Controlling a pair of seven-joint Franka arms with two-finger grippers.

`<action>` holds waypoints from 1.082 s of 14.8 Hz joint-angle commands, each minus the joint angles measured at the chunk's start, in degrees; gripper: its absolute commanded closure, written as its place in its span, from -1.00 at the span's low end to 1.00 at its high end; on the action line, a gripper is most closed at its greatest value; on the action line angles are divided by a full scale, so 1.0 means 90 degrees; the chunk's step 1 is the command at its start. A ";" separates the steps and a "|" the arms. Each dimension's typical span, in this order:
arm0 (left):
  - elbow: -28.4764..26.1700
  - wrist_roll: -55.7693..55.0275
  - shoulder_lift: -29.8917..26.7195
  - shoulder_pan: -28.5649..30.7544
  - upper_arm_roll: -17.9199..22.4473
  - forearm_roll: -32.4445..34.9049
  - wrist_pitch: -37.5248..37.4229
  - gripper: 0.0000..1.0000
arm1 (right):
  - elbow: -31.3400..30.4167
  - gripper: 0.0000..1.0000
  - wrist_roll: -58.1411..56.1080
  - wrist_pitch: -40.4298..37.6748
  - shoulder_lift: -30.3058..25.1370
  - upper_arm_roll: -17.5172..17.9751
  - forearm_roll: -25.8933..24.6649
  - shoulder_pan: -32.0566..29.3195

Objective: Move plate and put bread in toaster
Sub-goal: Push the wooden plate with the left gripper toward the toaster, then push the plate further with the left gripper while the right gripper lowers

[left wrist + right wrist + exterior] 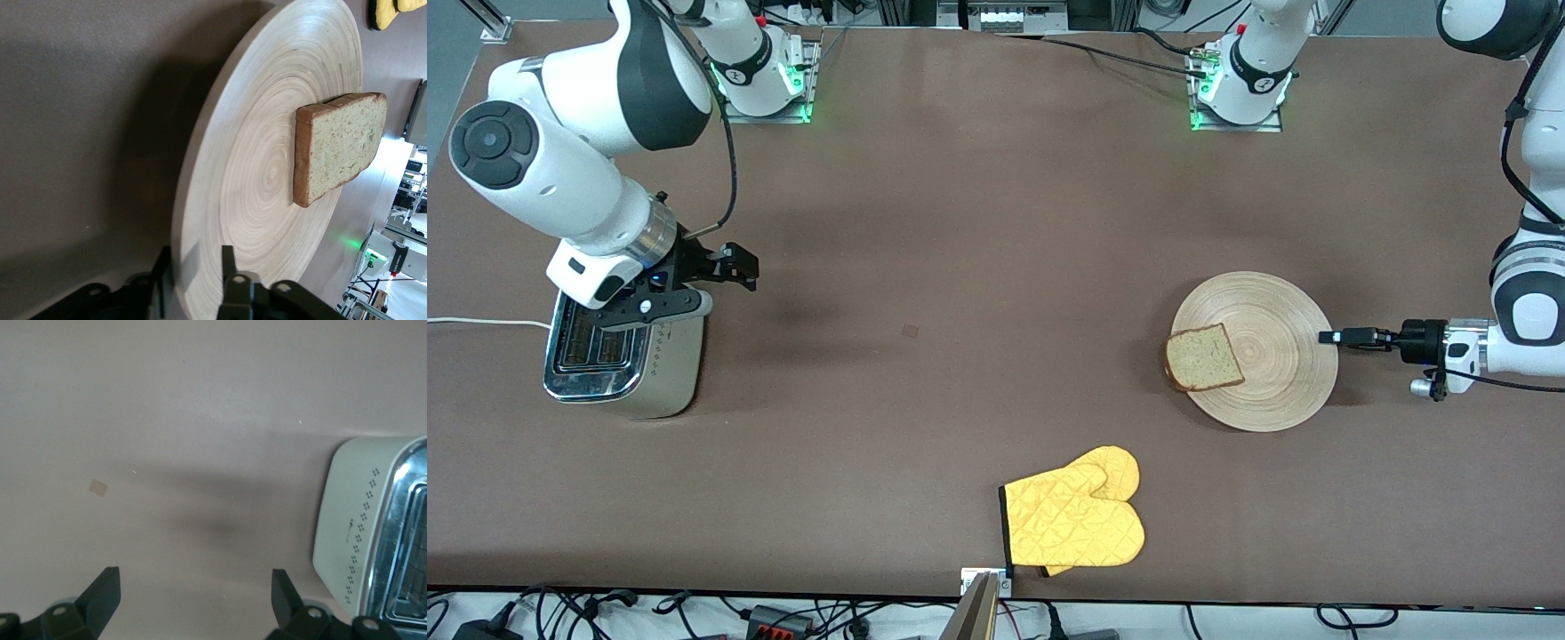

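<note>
The round light-wood plate (1272, 391) lies toward the left arm's end of the table. The brown bread (1203, 357) slice rests on its edge that faces the right arm's end. My left gripper (1327, 337) lies low at the plate's rim nearest the left arm's end. In the left wrist view the left gripper (193, 267) has one finger over the plate (253, 187) and one under its rim, closing on it, with the bread (340, 147) past them. The toaster (618, 360) stands at the right arm's end. My right gripper (734, 267) hovers open and holds nothing, just above the toaster (360, 520).
Yellow oven mitts (1076, 520) lie at the table edge nearest the front camera, about midway along it. A white cord (480, 322) runs from the toaster off the table's end. A small tan square (910, 331) marks the middle of the table.
</note>
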 commanded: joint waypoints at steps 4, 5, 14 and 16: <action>0.0117 0.0099 0.0191 -0.0173 -0.0048 -0.0698 -0.0483 0.98 | -0.0070 -1.00 0.0496 0.0073 -0.0060 -0.0019 0.0080 0.0152; 0.0136 0.0100 0.0191 -0.0338 -0.0048 -0.0718 -0.0483 0.98 | -0.0070 -1.00 0.0604 0.0073 -0.0041 -0.0019 0.0080 0.0172; 0.0176 0.0715 0.0631 -0.2125 -0.0058 -0.3040 -0.0747 0.99 | -0.0138 -1.00 0.0635 0.0073 0.0047 -0.0029 0.0089 0.0143; 0.0176 0.0724 0.0660 -0.2837 -0.0058 -0.3664 -0.0620 0.99 | -0.0138 -1.00 0.0635 0.0063 0.0164 -0.0029 0.0080 0.0143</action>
